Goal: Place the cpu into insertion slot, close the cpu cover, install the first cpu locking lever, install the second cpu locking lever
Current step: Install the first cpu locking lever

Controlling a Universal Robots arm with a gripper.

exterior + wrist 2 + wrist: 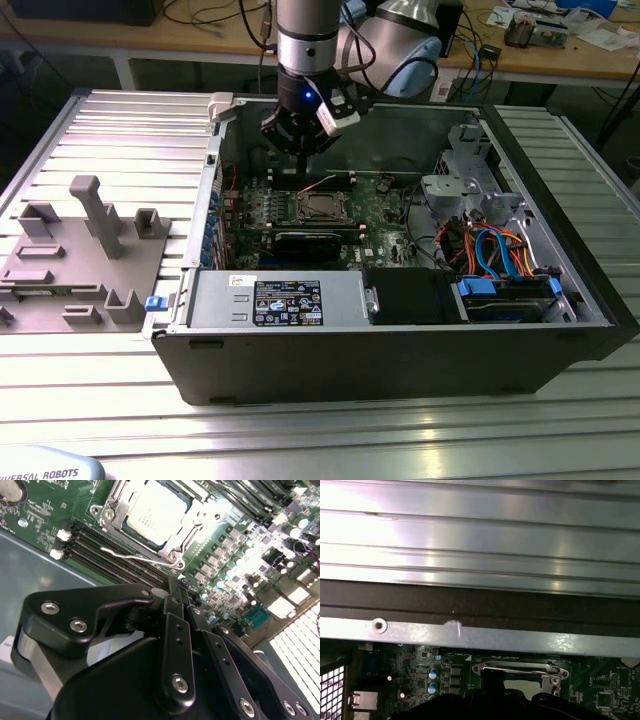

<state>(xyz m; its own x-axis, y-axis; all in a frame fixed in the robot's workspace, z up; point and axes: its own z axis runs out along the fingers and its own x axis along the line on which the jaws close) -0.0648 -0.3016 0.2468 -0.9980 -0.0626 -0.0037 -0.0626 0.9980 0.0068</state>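
Note:
The cpu (pixel 157 510), a silver-grey square chip, lies seated in the insertion slot (pixel 172 555) on the green board inside the open computer case. The cpu cover (pixel 142 541), a thin silver frame, lies down around the chip. A thin wire locking lever (pixel 135 556) slants up from one corner of the socket. My gripper (pixel 175 587) hangs above the board beside the socket, apart from it, fingers shut with nothing between them. In the exterior view the gripper (pixel 300 140) hovers just behind the socket (pixel 299 207) and the cpu (pixel 320 207). The first wrist view catches the cover's edge (pixel 520 670).
Black memory slots (pixel 100 555) lie next to the socket. The case wall (pixel 480 635) rises close behind the gripper. A power supply (pixel 270 300) and a drive cage with blue cables (pixel 500 265) fill the case front. A grey fixture tray (pixel 80 250) sits at the exterior view's left.

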